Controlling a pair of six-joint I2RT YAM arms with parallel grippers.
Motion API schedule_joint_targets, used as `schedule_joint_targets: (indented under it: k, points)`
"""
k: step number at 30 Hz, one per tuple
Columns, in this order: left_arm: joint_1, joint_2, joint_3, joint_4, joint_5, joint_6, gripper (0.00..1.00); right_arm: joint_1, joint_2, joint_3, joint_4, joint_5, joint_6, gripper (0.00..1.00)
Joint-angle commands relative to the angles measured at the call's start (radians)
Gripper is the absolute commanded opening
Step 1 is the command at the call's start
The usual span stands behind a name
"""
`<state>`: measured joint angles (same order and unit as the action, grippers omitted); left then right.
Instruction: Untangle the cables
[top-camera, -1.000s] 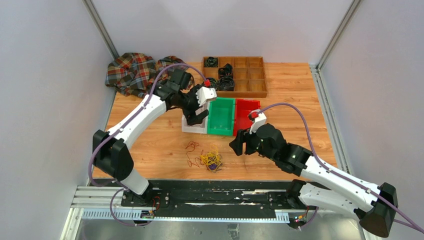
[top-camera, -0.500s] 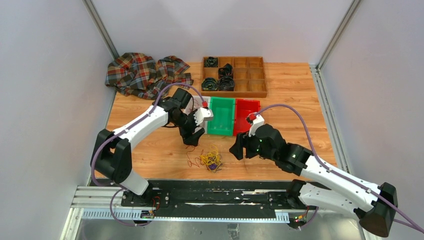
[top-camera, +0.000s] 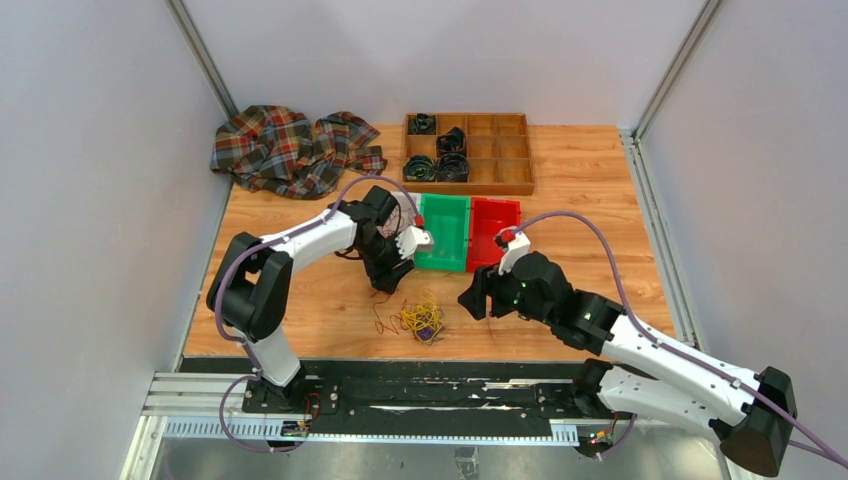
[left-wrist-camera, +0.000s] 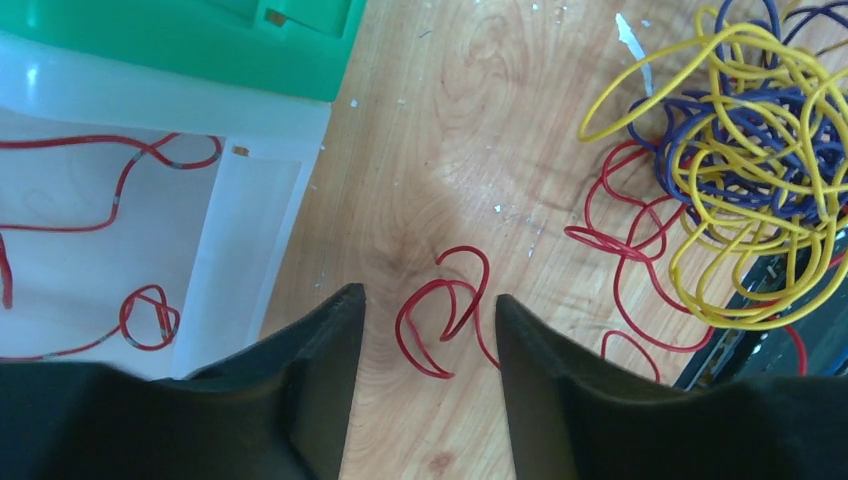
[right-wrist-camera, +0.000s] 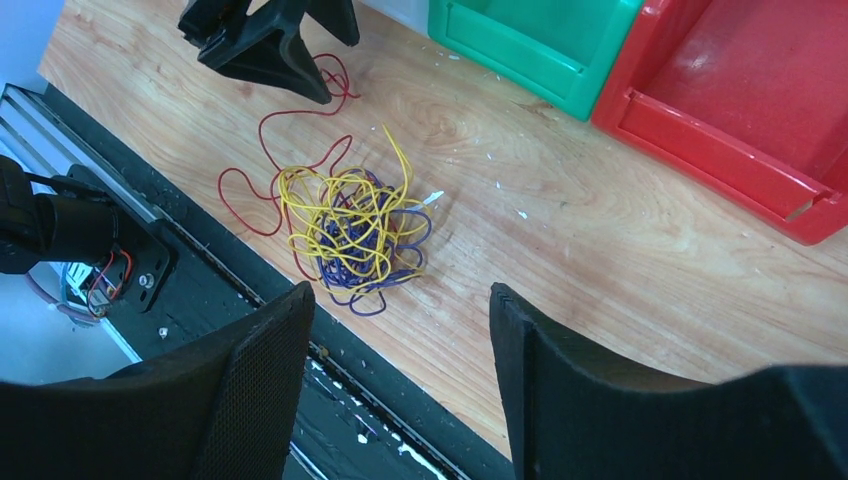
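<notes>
Likely pick-up step: left tool (left-wrist-camera: 428, 300) open, empty, poised over loose thin red cable loop (left-wrist-camera: 445, 315); right tool (right-wrist-camera: 398, 295) open, empty. Next: lower, pinch.

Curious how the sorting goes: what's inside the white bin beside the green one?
Thin red cables lie loose in the white bin. The left jaws cover its near edge, so anything there is hidden.
</notes>
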<state>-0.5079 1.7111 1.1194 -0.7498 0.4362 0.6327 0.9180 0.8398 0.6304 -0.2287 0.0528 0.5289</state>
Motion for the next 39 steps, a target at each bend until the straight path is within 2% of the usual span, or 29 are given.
schedule_joint_targets:
  k: [1, 5, 6, 14, 18, 27, 32, 39]
  points:
    - [-0.013, -0.011, -0.012, 0.018, -0.02, 0.012, 0.48, -0.011, -0.012, -0.017, 0.052, 0.012, 0.006, 0.64]
    - [-0.013, -0.059, 0.026, -0.035, 0.001, -0.012, 0.05, -0.011, 0.012, -0.013, 0.086, -0.001, -0.005, 0.63]
    - [-0.012, -0.084, 0.049, -0.068, 0.009, -0.019, 0.01, -0.011, 0.021, -0.01, 0.094, -0.005, -0.01, 0.62]
    - [-0.012, -0.358, 0.249, -0.279, 0.021, -0.051, 0.01, 0.009, 0.148, 0.027, 0.252, -0.067, -0.049, 0.69]
    - [-0.012, -0.409, 0.37, -0.365, -0.004, -0.057, 0.01, 0.045, 0.257, 0.11, 0.327, -0.111, -0.086, 0.73]
    - [-0.012, -0.428, 0.635, -0.388, -0.05, -0.088, 0.0, 0.131, 0.522, 0.304, 0.457, -0.207, -0.128, 0.74]
    - [-0.013, -0.412, 0.787, -0.386, -0.097, -0.077, 0.0, 0.164, 0.599, 0.312, 0.501, -0.218, -0.101, 0.74]
    - [-0.013, -0.38, 0.989, -0.385, -0.177, -0.03, 0.0, 0.168, 0.668, 0.269, 0.553, -0.209, -0.057, 0.68]
